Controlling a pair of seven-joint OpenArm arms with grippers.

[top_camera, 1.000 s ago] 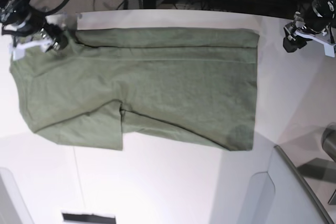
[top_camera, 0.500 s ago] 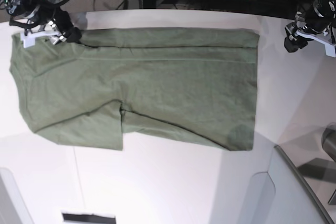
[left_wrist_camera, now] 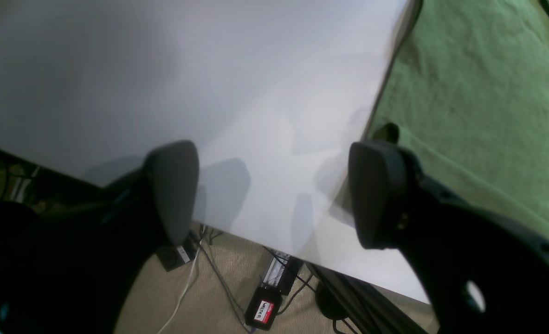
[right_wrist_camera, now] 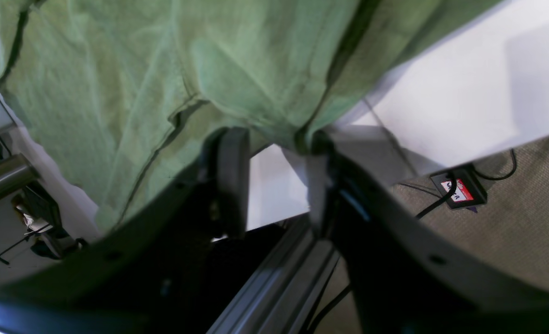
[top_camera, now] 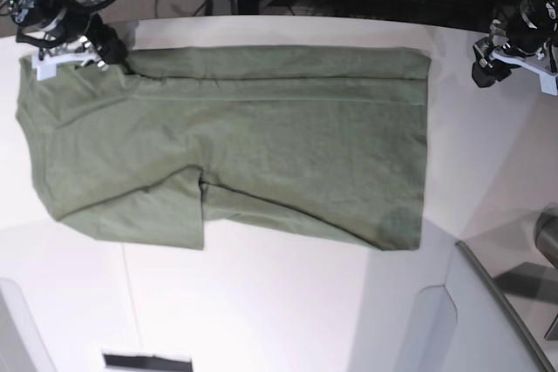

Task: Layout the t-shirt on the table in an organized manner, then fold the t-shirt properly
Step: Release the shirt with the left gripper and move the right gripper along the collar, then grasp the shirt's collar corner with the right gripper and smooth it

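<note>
The olive-green t-shirt [top_camera: 261, 145] lies spread on the white table [top_camera: 288, 302], with a folded band along its far side and one sleeve pointing to the near edge. My right gripper [top_camera: 96, 45] hovers at the shirt's far left corner. In the right wrist view its fingers [right_wrist_camera: 230, 181] stand a narrow gap apart, and the shirt's [right_wrist_camera: 139, 69] bunched edge reaches their tips over the table [right_wrist_camera: 464, 93]. My left gripper [top_camera: 488, 63] hangs wide open over the far right table edge [left_wrist_camera: 209, 69]. Nothing is between its pads [left_wrist_camera: 174, 185], and the shirt [left_wrist_camera: 478, 93] lies beside it.
A grey angled panel [top_camera: 488, 320] stands at the near right, with a metal cylinder [top_camera: 547, 237] beyond it. A dark strip [top_camera: 146, 361] lies at the near edge. Cables and a power adapter [left_wrist_camera: 265, 308] lie on the floor past the far edge.
My right gripper has shifted toward the far edge at the shirt's corner, and its jaws have narrowed. The left arm has not moved.
</note>
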